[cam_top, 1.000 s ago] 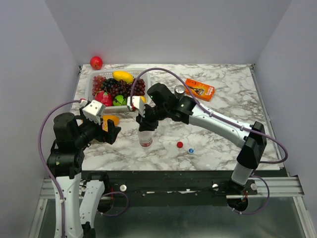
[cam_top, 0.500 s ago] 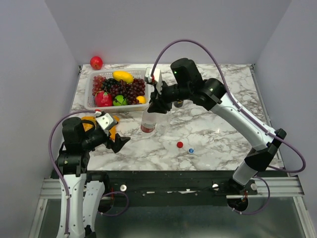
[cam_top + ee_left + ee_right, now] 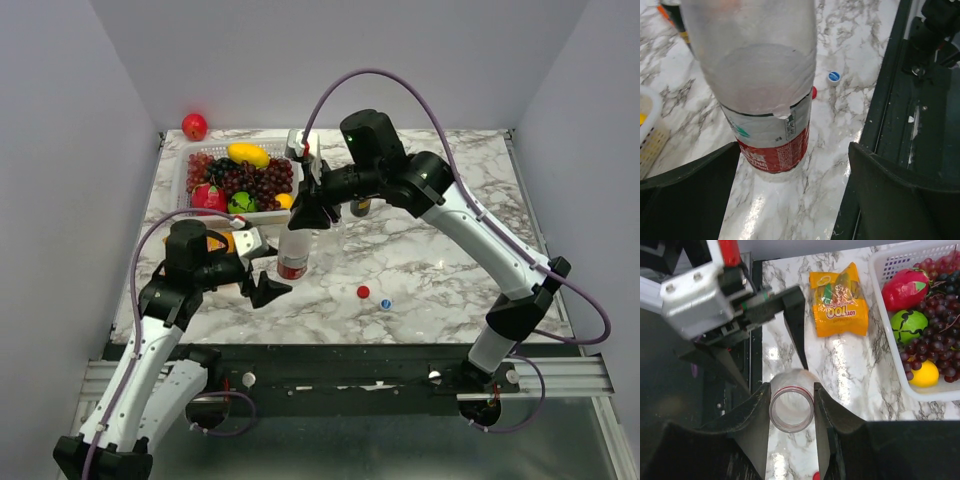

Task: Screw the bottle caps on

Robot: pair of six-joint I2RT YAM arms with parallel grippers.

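The red-and-white-label bottle [image 3: 293,258] is held up above the marble table, its mouth open and capless [image 3: 791,407]. My right gripper [image 3: 305,215] is shut on its neck from above; both fingers [image 3: 757,415] press the neck. My left gripper [image 3: 265,268] is open, its fingers on either side of the bottle's base [image 3: 775,150] without touching it. The red cap [image 3: 363,292] and the blue cap [image 3: 386,303] lie on the table to the bottle's right; the blue cap [image 3: 833,76] also shows in the left wrist view. The plain bottle stands to the right of the labelled one.
A white basket [image 3: 235,217] of fruit stands at the back left, with a red apple [image 3: 194,126] behind it. An orange snack packet [image 3: 839,300] lies by the basket. A dark can [image 3: 358,208] stands under the right arm. The black table edge [image 3: 920,125] is close.
The right gripper lifted the bottle. The left arm reached right and now has its open fingers around the bottle's base.
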